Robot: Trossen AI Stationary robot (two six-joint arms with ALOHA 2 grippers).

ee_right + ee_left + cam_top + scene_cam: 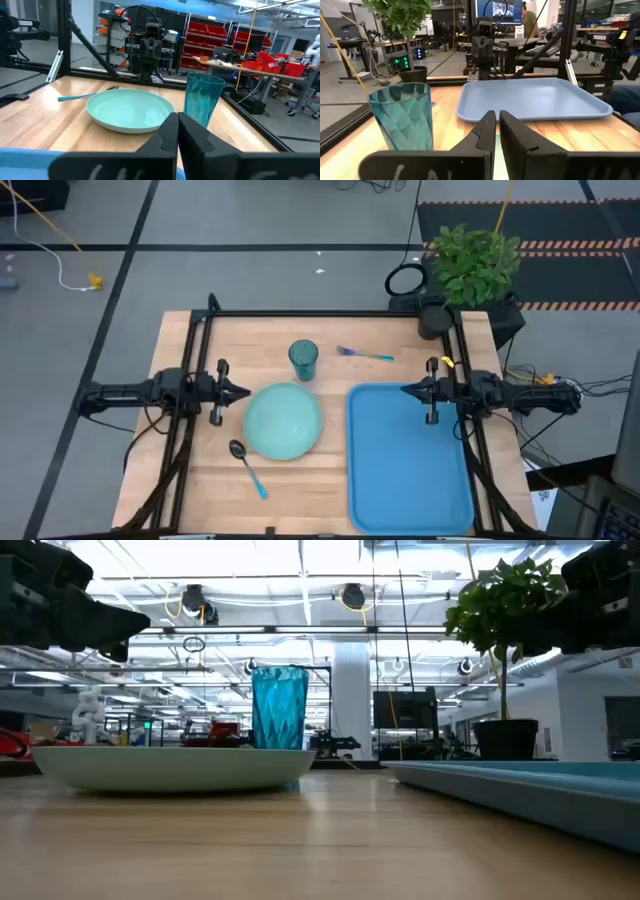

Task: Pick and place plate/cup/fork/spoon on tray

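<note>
The pale mint-green plate [283, 420] lies flat on the table's middle. The teal cup [303, 359] stands upright just beyond it. The fork [364, 354] lies near the far edge, right of the cup. The spoon [246, 463] lies near the plate's front left. The blue tray [407, 457] lies on the table's right half. My left gripper [244, 391] hovers left of the plate, shut and empty. My right gripper [407, 390] hovers over the tray's far edge, shut and empty.
A potted plant [472, 265] stands at the far right corner. Black frame rails [320, 314] run along the table's far and side edges. Bare wood shows between plate and tray and along the near edge.
</note>
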